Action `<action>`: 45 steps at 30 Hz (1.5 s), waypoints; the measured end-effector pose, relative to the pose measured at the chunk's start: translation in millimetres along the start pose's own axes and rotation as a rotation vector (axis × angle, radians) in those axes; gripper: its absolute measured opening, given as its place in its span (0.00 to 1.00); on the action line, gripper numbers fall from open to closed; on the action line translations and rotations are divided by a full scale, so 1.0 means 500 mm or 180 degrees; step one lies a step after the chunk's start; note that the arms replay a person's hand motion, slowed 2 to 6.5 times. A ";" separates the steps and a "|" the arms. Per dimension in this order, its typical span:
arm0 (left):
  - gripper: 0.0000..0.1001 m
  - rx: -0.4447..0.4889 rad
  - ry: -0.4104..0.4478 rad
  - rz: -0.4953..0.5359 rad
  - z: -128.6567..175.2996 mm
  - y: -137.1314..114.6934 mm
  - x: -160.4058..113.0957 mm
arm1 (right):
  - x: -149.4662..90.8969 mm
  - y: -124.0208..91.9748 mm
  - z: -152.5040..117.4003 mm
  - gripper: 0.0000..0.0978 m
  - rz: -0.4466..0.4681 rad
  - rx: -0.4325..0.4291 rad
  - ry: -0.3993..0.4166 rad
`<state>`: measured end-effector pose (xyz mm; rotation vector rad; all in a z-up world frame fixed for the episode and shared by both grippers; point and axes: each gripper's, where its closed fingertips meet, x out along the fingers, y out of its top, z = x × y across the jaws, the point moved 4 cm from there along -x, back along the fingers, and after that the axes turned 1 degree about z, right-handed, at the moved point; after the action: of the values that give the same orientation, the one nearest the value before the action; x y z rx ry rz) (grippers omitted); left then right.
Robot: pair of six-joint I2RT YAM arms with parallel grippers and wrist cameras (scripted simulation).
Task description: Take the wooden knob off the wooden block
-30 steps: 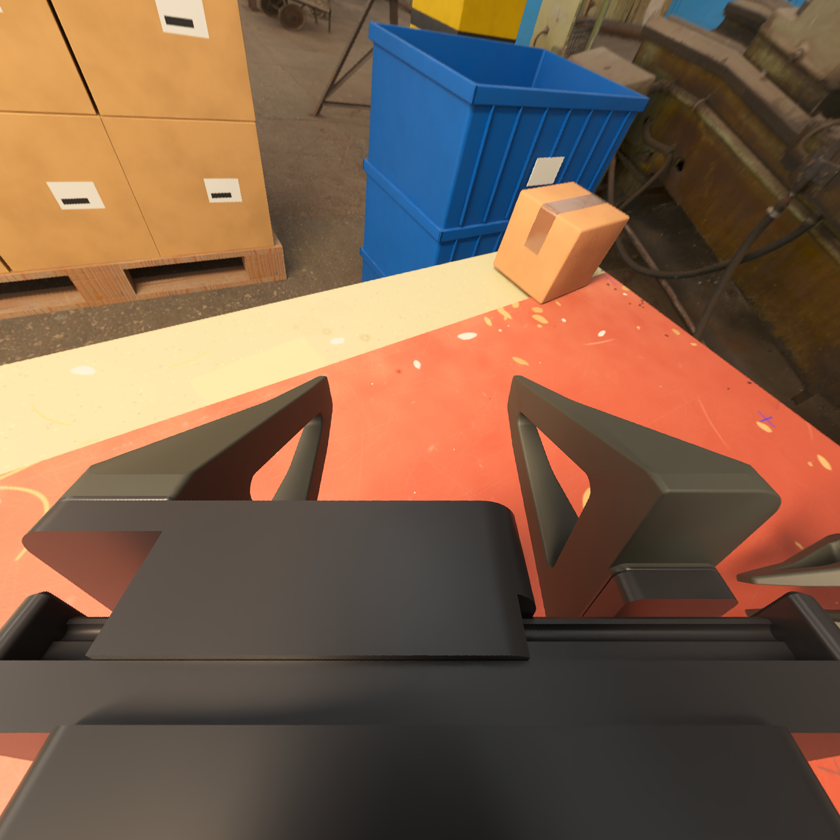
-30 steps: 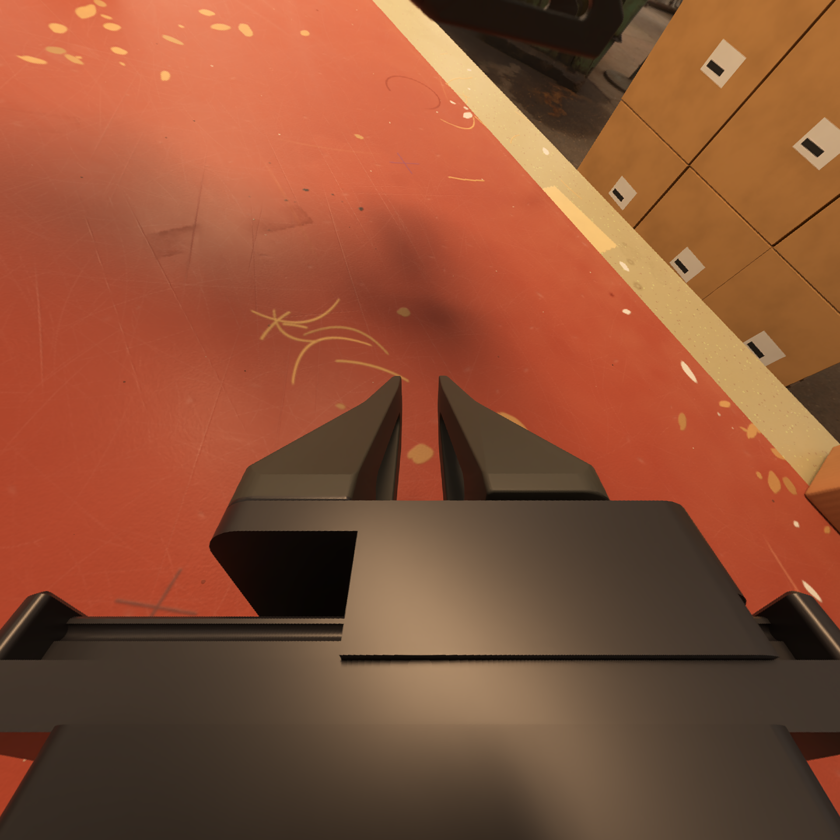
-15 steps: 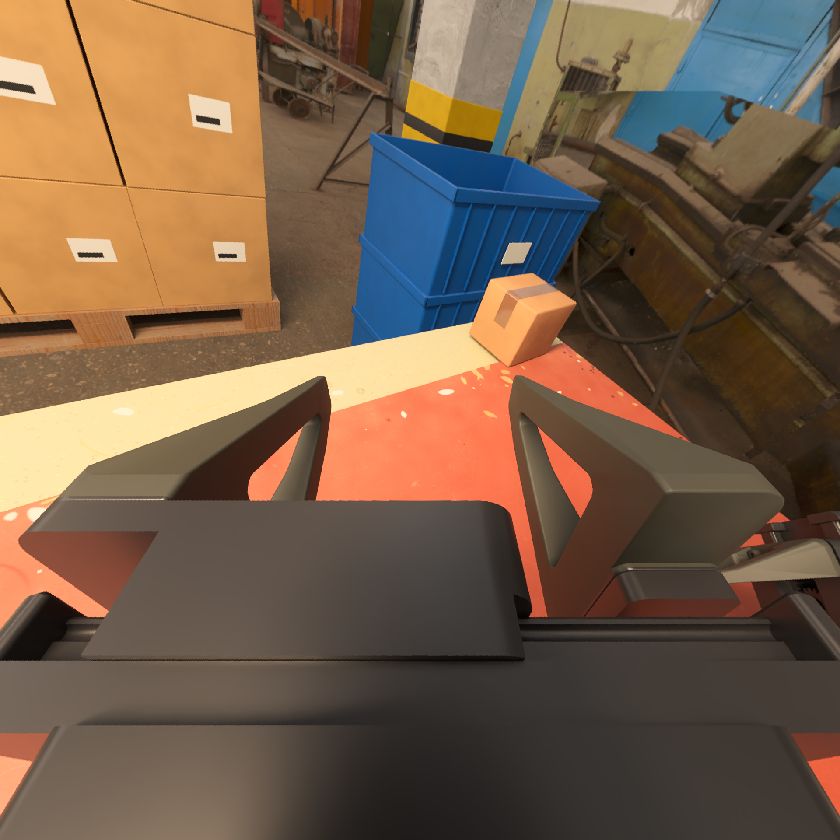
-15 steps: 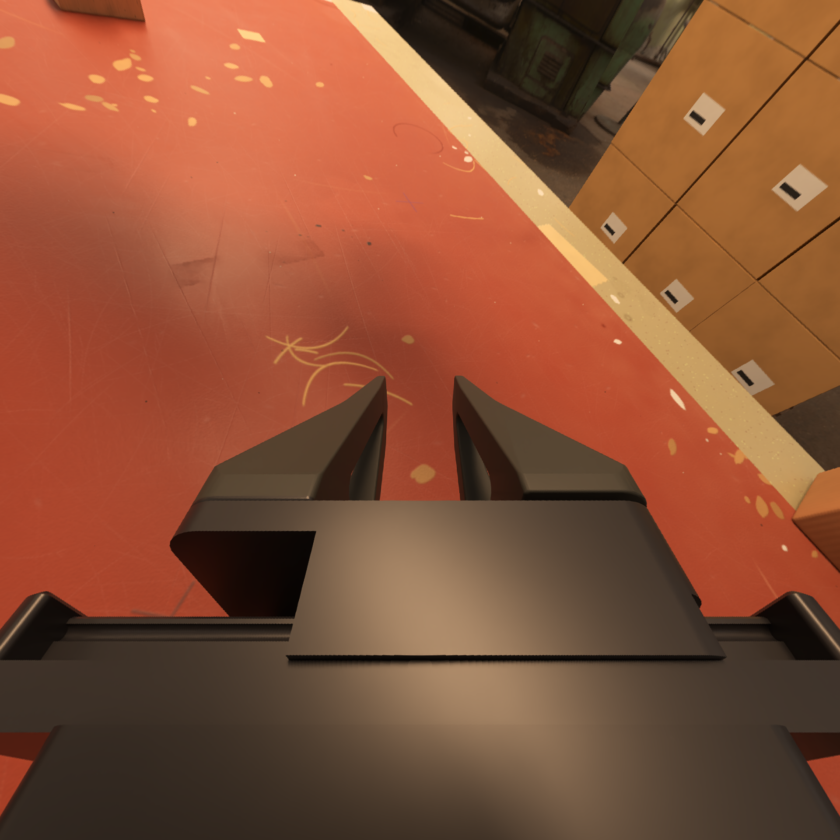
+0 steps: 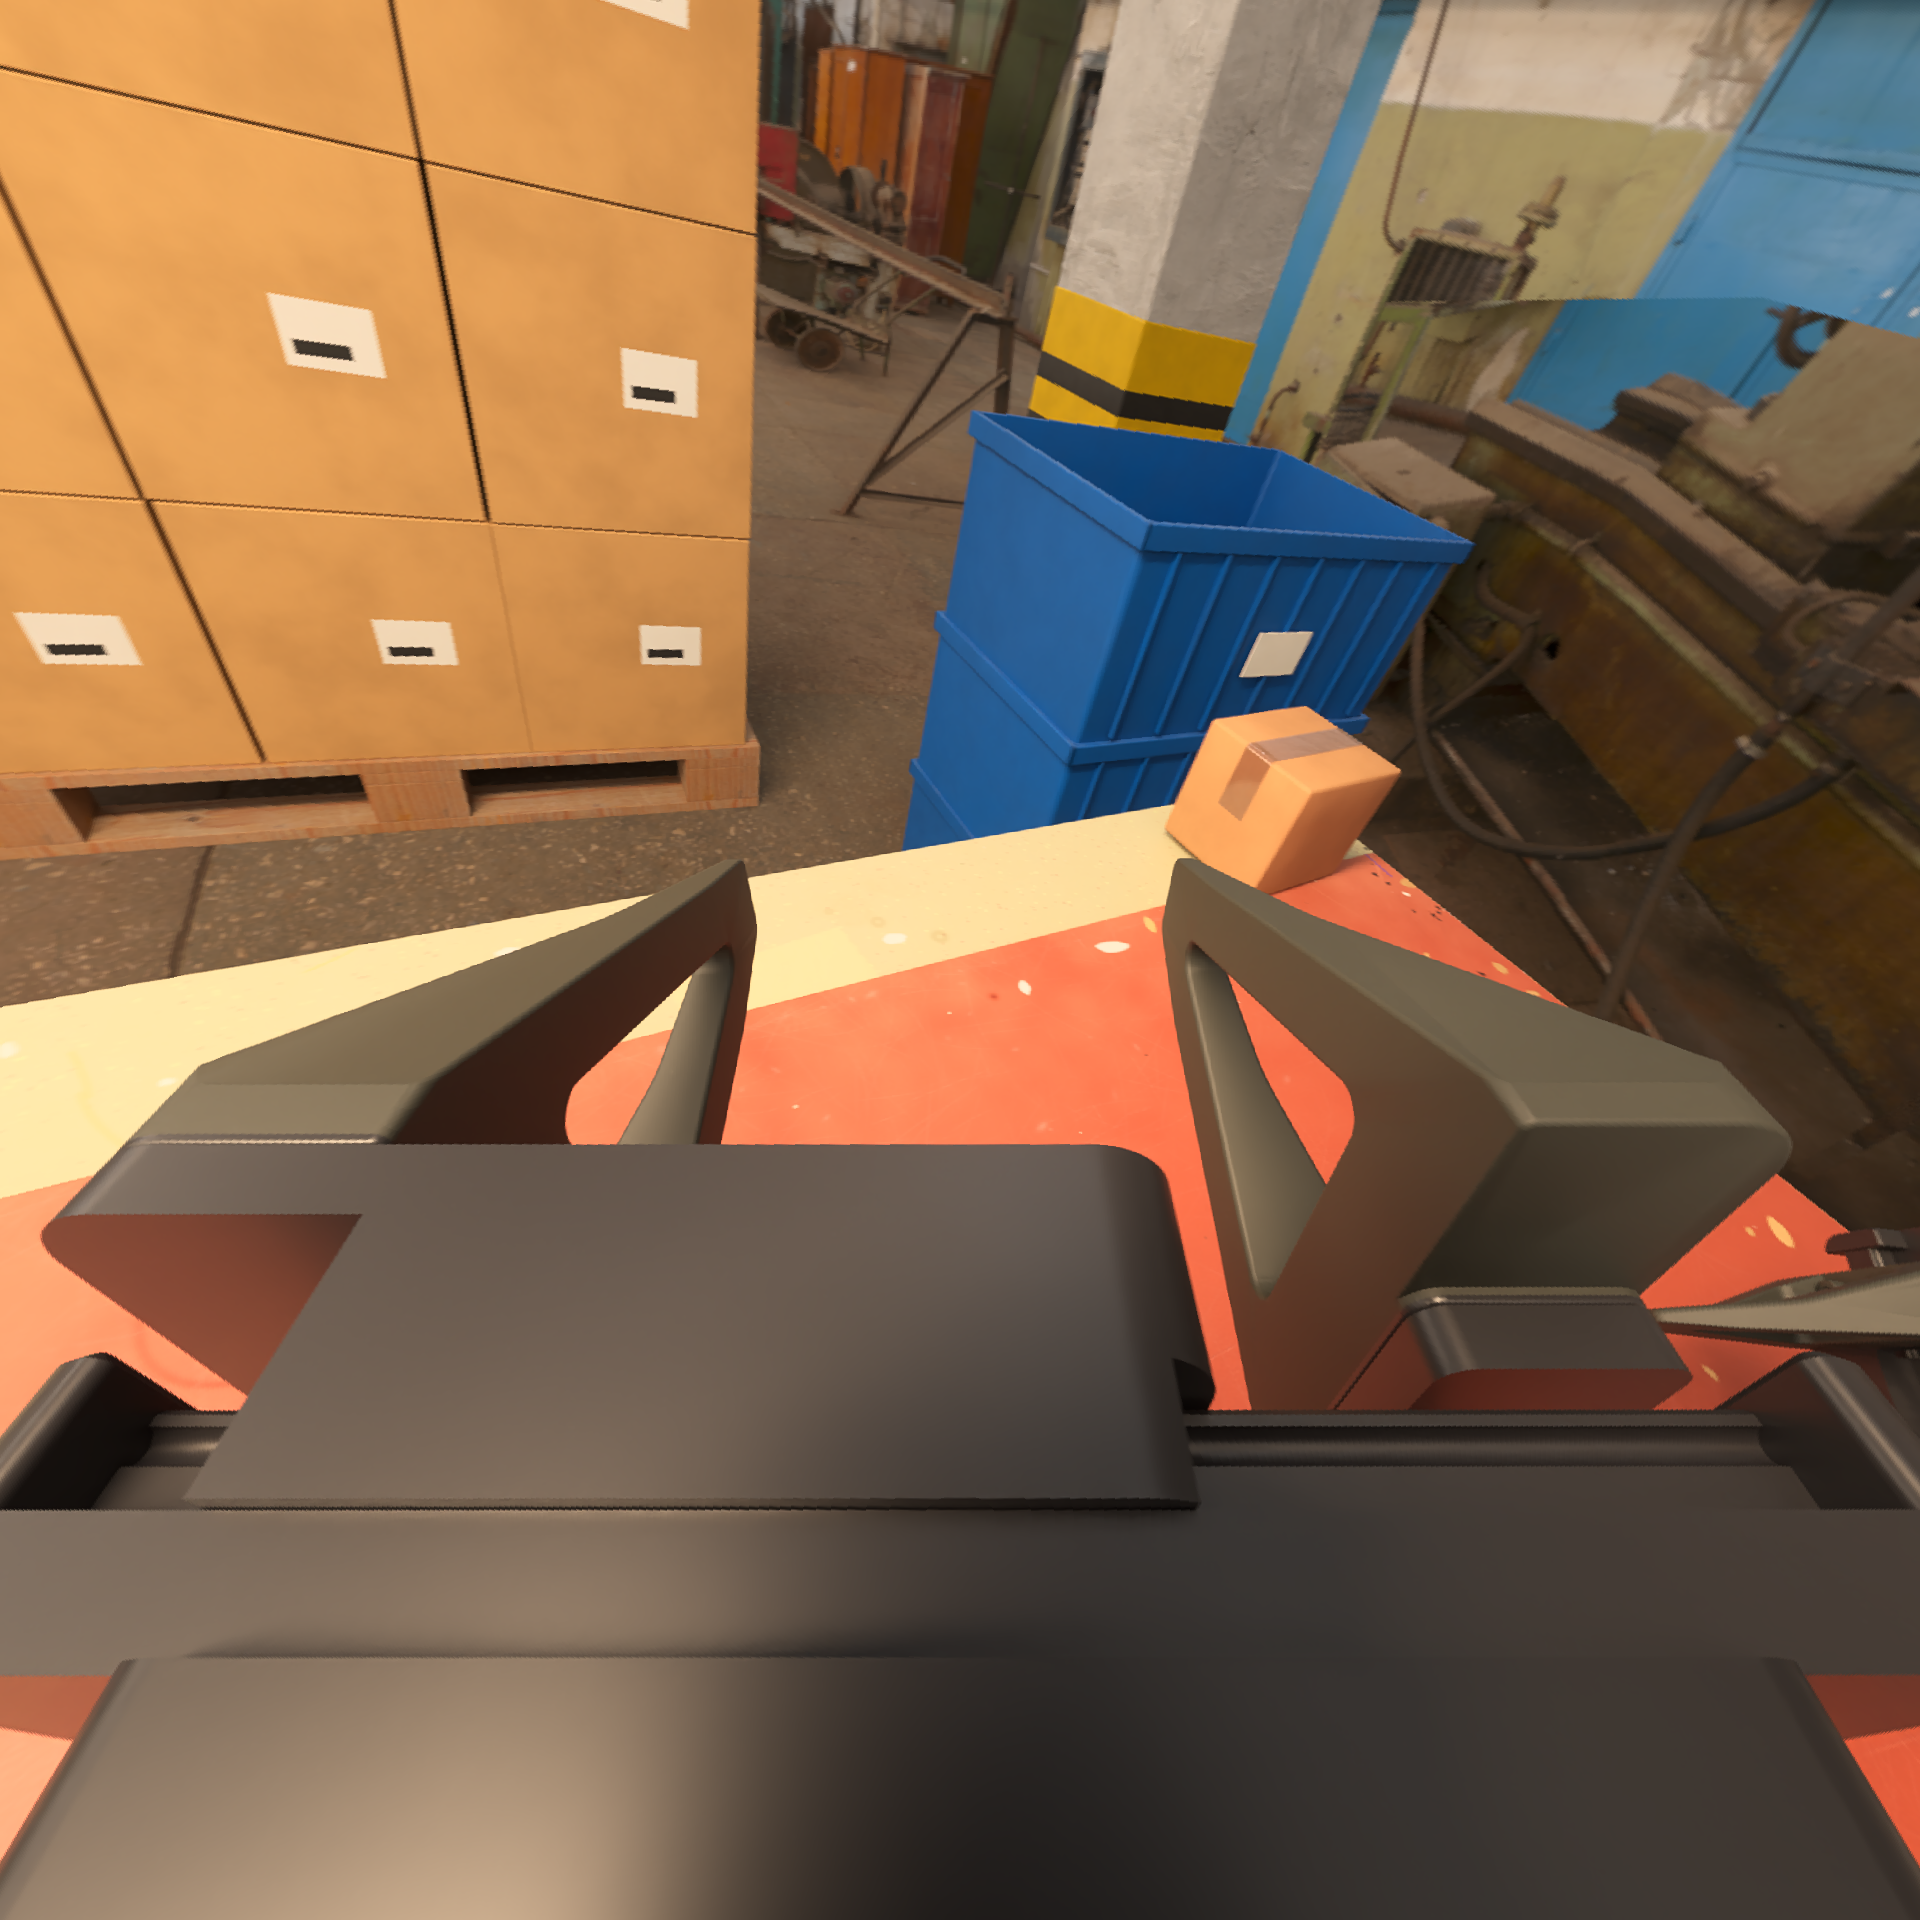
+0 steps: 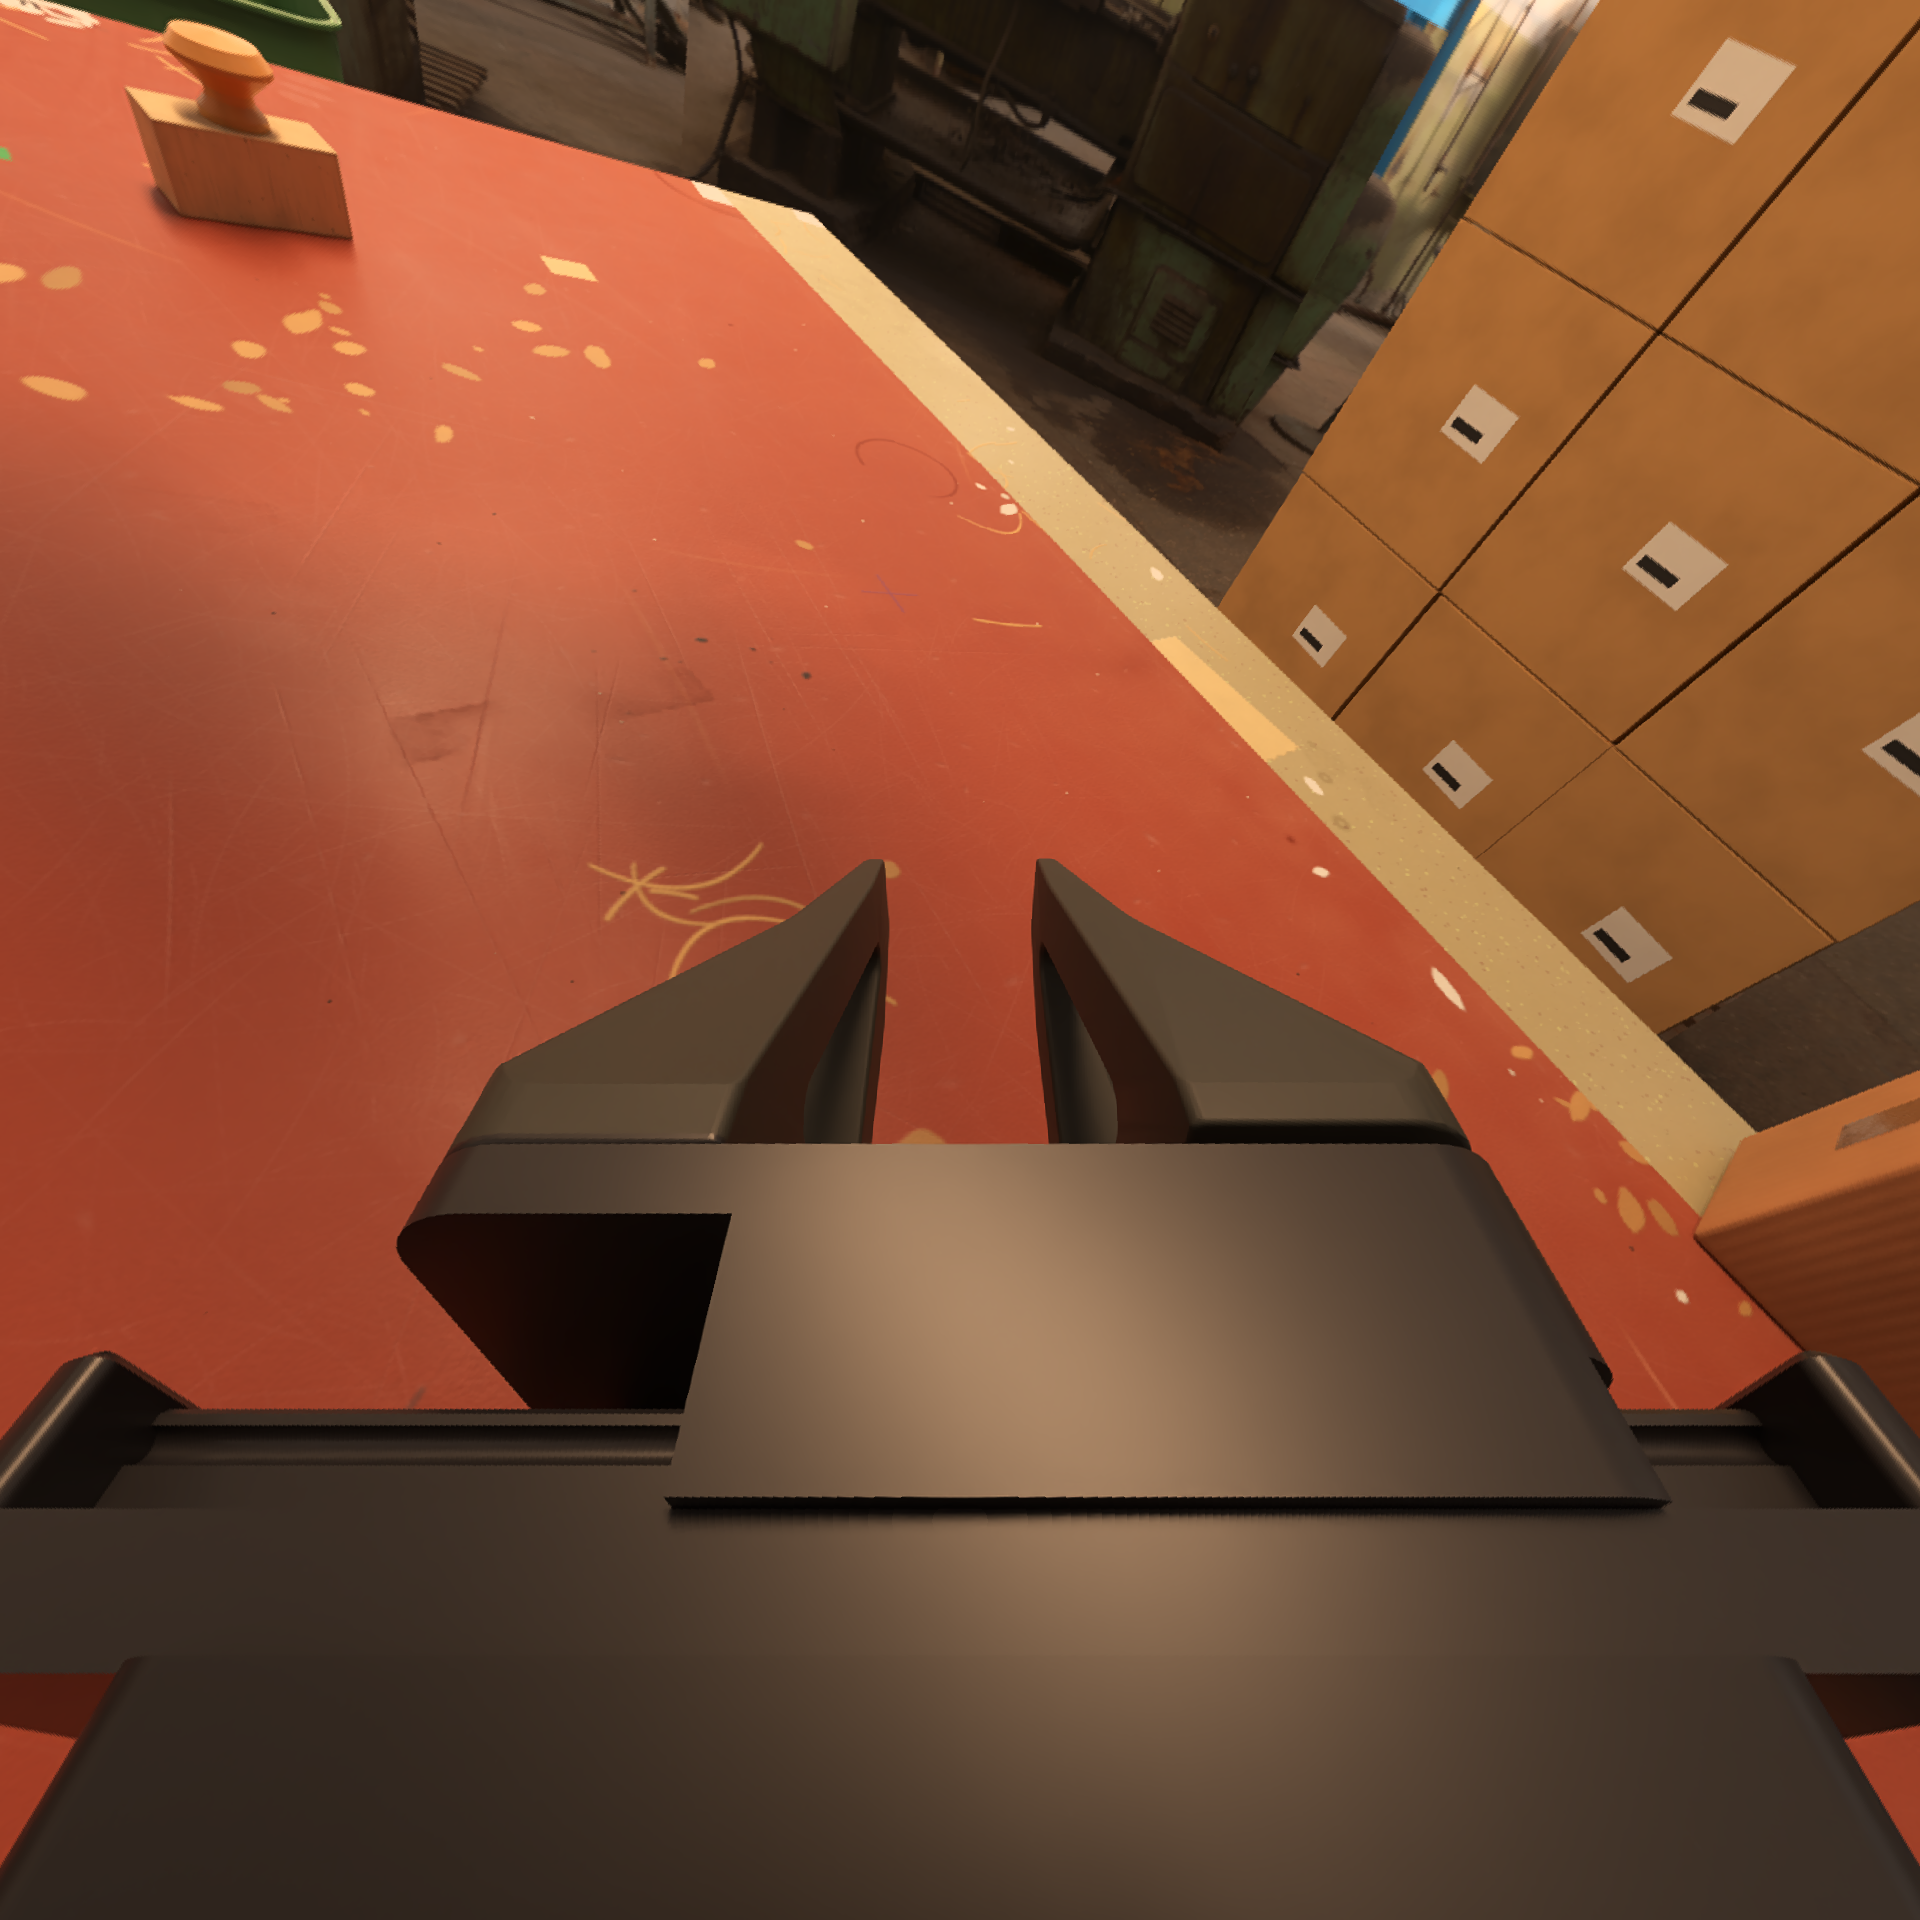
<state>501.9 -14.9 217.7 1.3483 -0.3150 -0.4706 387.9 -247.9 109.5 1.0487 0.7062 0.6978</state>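
The wooden knob (image 6: pixel 218 62) stands upright in the wooden block (image 6: pixel 244 171) on the red table top, far off at the top left of the right wrist view. My right gripper (image 6: pixel 961 868) is well short of it, above bare table, with the jaws a narrow gap apart and nothing between them. My left gripper (image 5: pixel 958 883) is wide open and empty near the table's cream edge. The knob and block do not show in the left wrist view. Part of the right gripper (image 5: pixel 1808 1299) shows at that view's right edge.
A small taped cardboard box (image 5: pixel 1283 795) sits at the table corner and also shows in the right wrist view (image 6: pixel 1829 1236). A blue bin (image 5: pixel 1174 613) and stacked cartons on a pallet (image 5: pixel 416 468) stand beyond the table edge. A green container (image 6: pixel 291 21) is behind the block.
Both views have tilted upward, showing more of the room. The right fingers have parted a little. The knob and block have come into the right wrist view.
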 end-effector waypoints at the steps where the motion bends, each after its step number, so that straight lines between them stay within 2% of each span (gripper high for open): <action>1: 0.68 0.0003 0.0042 0.0001 -0.006 0.005 -0.005 | 0.000 0.002 0.002 0.24 0.0009 -0.0006 -0.0013; 6: 0.83 -0.0015 0.0307 -0.0090 -0.044 0.026 -0.034 | 0.000 0.013 0.010 0.23 0.0080 -0.0022 -0.0058; 8: 0.86 -0.0040 0.0422 -0.0174 -0.064 0.031 -0.048 | 0.000 0.018 0.011 0.23 0.0122 -0.0017 -0.0061; 15: 0.89 -0.0095 0.0899 -0.0530 -0.158 0.037 -0.118 | 0.007 0.035 0.006 0.22 0.0248 -0.0054 0.0004; 23: 0.90 -0.0016 0.1846 -0.0915 -0.302 0.020 -0.250 | 0.020 0.048 -0.007 0.21 0.0316 -0.0247 0.0066; 27: 0.87 -0.0012 0.2167 -0.1273 -0.358 -0.008 -0.320 | 0.024 0.058 -0.014 0.21 0.0377 -0.0312 0.0106; 36: 0.85 -0.0220 0.2359 -0.2335 -0.414 -0.109 -0.444 | 0.035 0.076 -0.030 0.20 0.0481 -0.0400 0.0207; 45: 0.78 -0.0312 0.2545 -0.2938 -0.440 -0.180 -0.509 | 0.046 0.081 -0.043 0.19 0.0506 -0.0452 0.0290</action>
<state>373.9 286.0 98.4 1.4206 1.0165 -0.6354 377.8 -205.1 135.8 0.9537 0.6459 0.9248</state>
